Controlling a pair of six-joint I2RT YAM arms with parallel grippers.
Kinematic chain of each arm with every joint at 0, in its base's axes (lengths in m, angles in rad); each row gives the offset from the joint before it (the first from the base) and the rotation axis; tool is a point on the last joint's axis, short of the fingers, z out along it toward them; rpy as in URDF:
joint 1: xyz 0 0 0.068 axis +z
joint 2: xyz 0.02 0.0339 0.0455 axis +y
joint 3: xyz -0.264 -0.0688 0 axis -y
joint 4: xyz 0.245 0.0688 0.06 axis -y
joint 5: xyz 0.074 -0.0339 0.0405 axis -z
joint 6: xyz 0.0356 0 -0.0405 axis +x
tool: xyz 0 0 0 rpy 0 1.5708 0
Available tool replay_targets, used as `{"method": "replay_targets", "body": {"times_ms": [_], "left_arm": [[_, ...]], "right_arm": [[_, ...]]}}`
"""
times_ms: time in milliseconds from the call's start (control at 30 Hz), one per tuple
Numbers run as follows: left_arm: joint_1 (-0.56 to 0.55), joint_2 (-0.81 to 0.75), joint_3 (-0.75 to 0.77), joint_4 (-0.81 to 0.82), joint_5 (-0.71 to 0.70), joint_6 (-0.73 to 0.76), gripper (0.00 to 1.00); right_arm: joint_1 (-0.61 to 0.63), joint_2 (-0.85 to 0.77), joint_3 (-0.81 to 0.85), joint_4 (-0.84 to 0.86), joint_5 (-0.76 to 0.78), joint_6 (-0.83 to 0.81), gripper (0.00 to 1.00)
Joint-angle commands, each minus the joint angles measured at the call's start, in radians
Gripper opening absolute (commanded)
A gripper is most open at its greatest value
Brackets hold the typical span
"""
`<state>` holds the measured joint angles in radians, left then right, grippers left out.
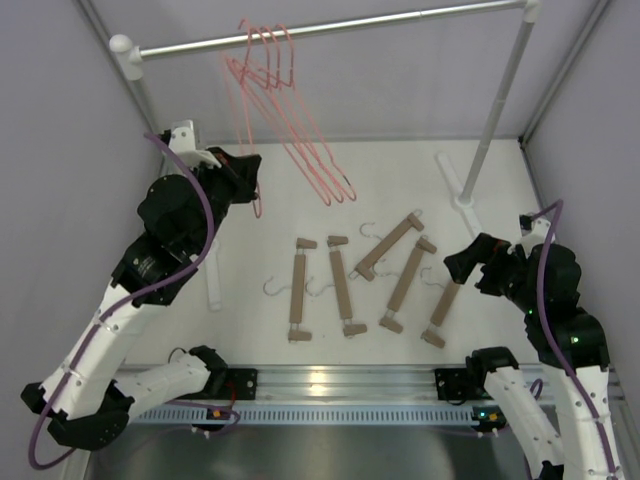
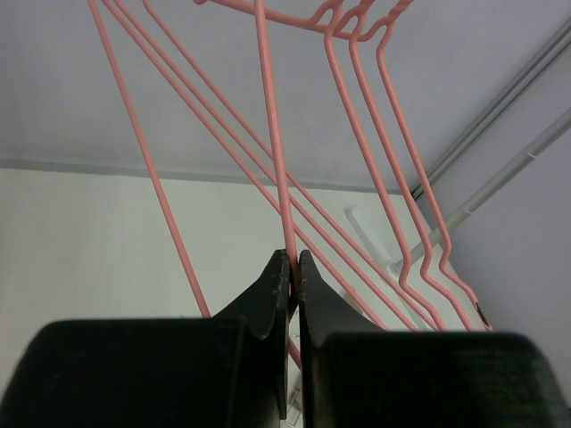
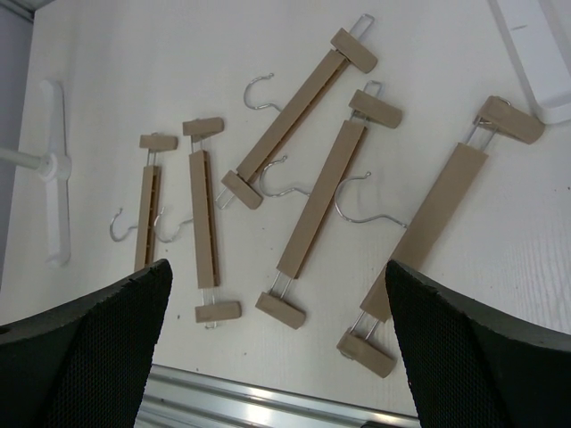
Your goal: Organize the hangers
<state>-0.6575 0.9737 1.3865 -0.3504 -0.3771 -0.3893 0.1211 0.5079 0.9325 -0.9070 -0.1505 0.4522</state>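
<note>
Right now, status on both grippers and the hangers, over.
Left gripper shut on thin pink wire hanger below silver rail. Right gripper open over five tan wooden bar hangers. Nothing blocking.

Pale grey walls (image 1: 60, 120) close in a white table (image 1: 400, 170) on three sides. A silver rail (image 1: 340, 28) spans the back, carried on white posts (image 1: 496, 110), the right one standing on a flat white foot (image 1: 447, 168). A ribbed metal strip (image 1: 340, 385) along the near edge catches a bright glare
</note>
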Motion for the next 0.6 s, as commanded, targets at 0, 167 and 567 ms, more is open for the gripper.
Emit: {"method": "replay_targets", "body": {"times_ms": [0, 167, 567], "left_arm": [[0.016, -0.009, -0.020, 0.051, 0.058, -0.039, 0.00], [0.022, -0.032, -0.061, 0.056, 0.061, -0.060, 0.00], [0.022, -0.098, -0.129, 0.057, 0.058, -0.086, 0.20]], "right_arm": [[-0.009, -0.011, 0.032, 0.007, -0.011, -0.014, 1.00], [-0.008, -0.016, 0.028, 0.007, -0.017, -0.017, 0.99], [-0.008, -0.017, 0.025, 0.007, -0.026, -0.023, 0.99]]}}
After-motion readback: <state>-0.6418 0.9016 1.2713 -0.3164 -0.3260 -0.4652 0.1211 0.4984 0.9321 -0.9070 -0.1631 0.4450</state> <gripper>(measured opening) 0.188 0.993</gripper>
